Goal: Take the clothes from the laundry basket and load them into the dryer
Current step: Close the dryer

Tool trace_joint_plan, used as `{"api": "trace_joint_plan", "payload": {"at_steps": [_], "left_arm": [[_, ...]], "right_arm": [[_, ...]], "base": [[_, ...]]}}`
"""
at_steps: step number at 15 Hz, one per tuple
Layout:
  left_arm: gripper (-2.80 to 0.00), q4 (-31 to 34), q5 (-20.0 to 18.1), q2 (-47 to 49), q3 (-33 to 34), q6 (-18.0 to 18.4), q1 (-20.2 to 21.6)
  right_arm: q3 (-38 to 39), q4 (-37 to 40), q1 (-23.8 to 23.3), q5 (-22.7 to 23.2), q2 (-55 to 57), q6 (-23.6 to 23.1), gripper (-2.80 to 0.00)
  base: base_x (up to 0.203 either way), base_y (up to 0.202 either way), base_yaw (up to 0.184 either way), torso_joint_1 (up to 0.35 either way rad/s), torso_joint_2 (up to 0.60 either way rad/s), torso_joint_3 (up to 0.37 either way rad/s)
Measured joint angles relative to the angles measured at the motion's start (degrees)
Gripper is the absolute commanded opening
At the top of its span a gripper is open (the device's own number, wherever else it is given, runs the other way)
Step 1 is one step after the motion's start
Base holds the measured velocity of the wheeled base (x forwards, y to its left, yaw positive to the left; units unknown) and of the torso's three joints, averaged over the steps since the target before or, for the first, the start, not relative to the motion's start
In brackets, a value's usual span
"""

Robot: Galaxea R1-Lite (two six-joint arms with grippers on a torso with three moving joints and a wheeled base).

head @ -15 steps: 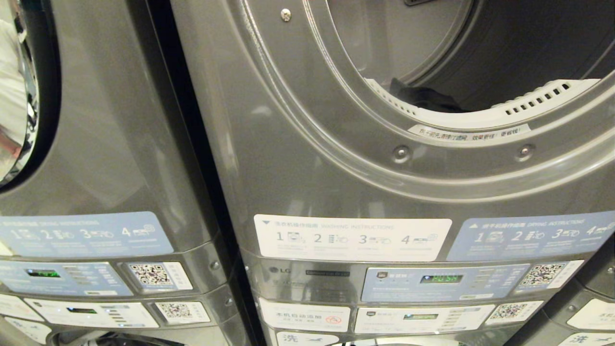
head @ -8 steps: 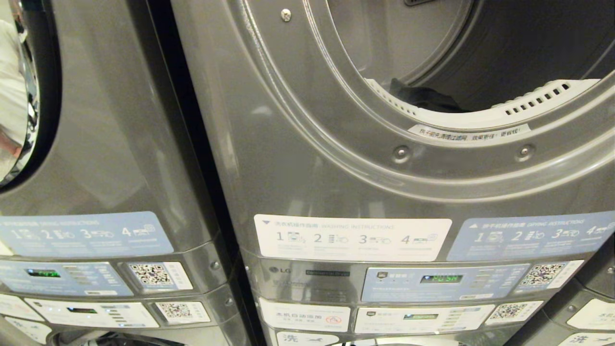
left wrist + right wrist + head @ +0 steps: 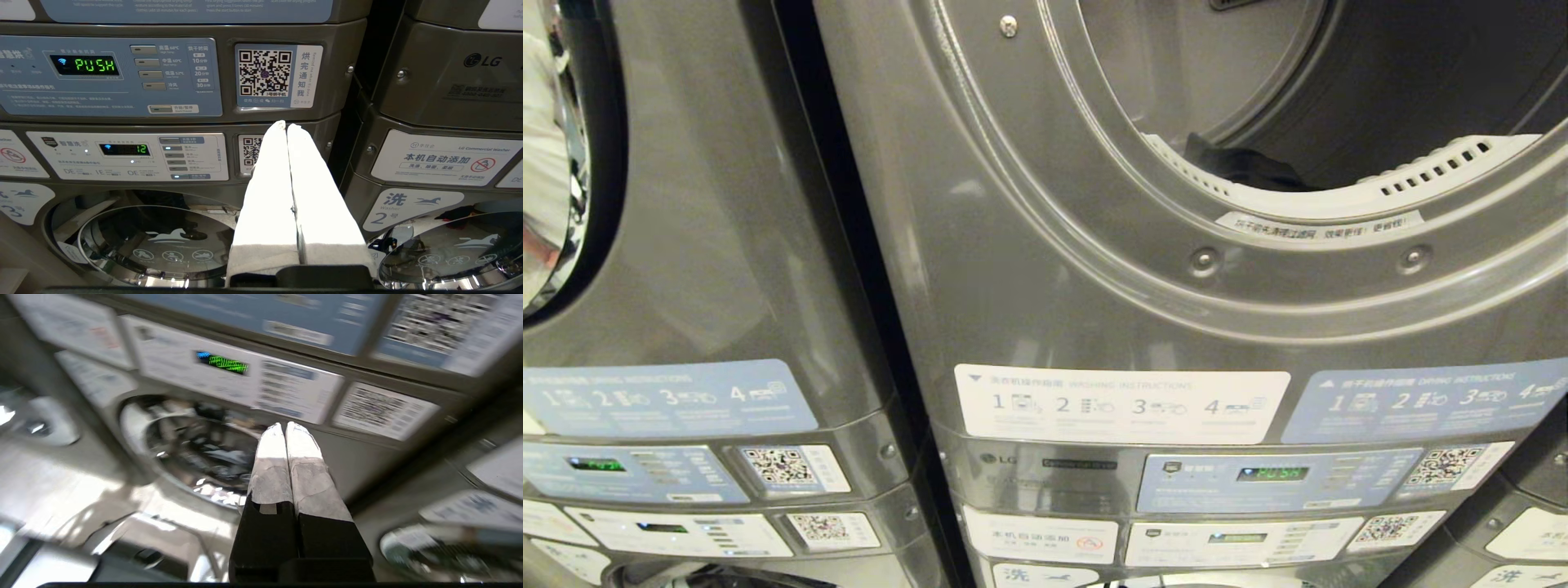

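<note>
1. The grey metal front-loading dryer (image 3: 1045,269) is standing with its round door opening uncovered, and a dark crumpled garment (image 3: 1241,167) is lying inside the drum, just behind the white perforated lint guard (image 3: 1421,184) at the opening's lower rim.
2. Below the dryer's opening, a white washing-instructions sticker (image 3: 1123,404) and a blue control panel (image 3: 1278,482) with a green lit display are facing the head camera.
3. The left gripper (image 3: 286,125) is pointing at a neighbouring machine's QR-code label (image 3: 265,73), below the level of the dryer's opening, its white-wrapped fingers (image 3: 269,183) pressed together on nothing.
4. The right gripper (image 3: 284,425) is hanging below the dryer's control panel, before a round glass washer door (image 3: 196,457), its white-taped fingers (image 3: 271,469) likewise together and empty.
5. No laundry basket is showing in any view.
</note>
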Motion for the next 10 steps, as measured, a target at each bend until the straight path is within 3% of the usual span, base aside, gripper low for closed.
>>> {"api": "trace_joint_plan", "payload": {"at_steps": [3,10], "left_arm": [[-2.80,0.02,0.01,0.00,0.00,0.00,0.01],[-2.80,0.02,-0.01,0.00,0.00,0.04,0.00]], "right_arm": [[0.02,-0.03,-9.41,0.34,-3.21,-0.82,-2.80],[0.02,-0.03,-11.08,-0.18,-15.06,2.73,-2.80]], "base": [[0.000,0.000,0.000,0.000,0.00,0.000],[0.000,0.000,0.000,0.000,0.00,0.000]]}}
